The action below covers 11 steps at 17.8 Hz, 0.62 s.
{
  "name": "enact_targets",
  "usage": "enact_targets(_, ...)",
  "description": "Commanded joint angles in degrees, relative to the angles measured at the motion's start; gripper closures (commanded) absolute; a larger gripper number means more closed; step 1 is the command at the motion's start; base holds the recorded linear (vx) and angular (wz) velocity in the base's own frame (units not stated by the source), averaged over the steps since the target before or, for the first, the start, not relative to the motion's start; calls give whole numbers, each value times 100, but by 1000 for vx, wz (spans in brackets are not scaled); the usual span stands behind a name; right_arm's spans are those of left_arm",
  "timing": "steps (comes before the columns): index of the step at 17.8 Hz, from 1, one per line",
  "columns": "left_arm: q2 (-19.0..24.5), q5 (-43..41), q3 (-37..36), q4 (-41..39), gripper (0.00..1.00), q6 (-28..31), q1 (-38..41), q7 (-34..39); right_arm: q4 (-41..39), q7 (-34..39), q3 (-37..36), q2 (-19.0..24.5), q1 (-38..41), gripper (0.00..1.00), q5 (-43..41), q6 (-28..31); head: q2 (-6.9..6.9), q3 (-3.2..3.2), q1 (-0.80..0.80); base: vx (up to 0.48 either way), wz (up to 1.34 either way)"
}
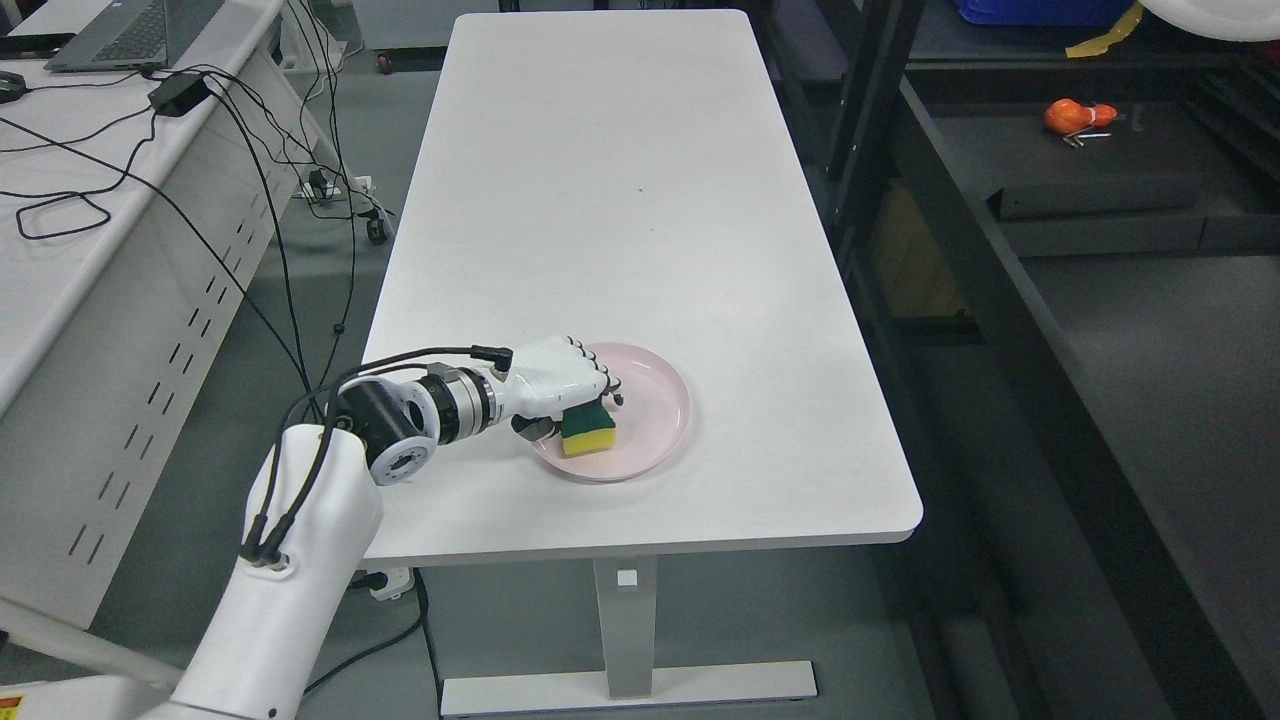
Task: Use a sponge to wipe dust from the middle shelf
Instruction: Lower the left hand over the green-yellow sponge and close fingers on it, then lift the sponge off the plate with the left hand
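A yellow and green sponge lies in a pink plate near the front edge of the white table. My left hand reaches over the plate's left rim, and its fingers curl around the top of the sponge. The sponge still rests on the plate. A dark shelf unit stands to the right of the table, with its black upright posts next to the table's right edge. My right arm does not show.
An orange object with small metal pieces lies on the shelf at the upper right. A white desk with a laptop, a power brick and black cables stands at the left. Grey floor lies between desk and table.
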Motion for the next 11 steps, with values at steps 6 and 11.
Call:
enact_targets(6, 7, 1125, 363, 140, 75, -96, 52, -53, -100, -3, 0, -100, -1, 0, 0, 1, 0, 0, 0, 0, 0)
enact_targets(11, -10, 4368, 671, 219, 100, -123, 455, -45, -100, -3, 0, -100, -1, 0, 0, 1, 0, 0, 0, 4, 0)
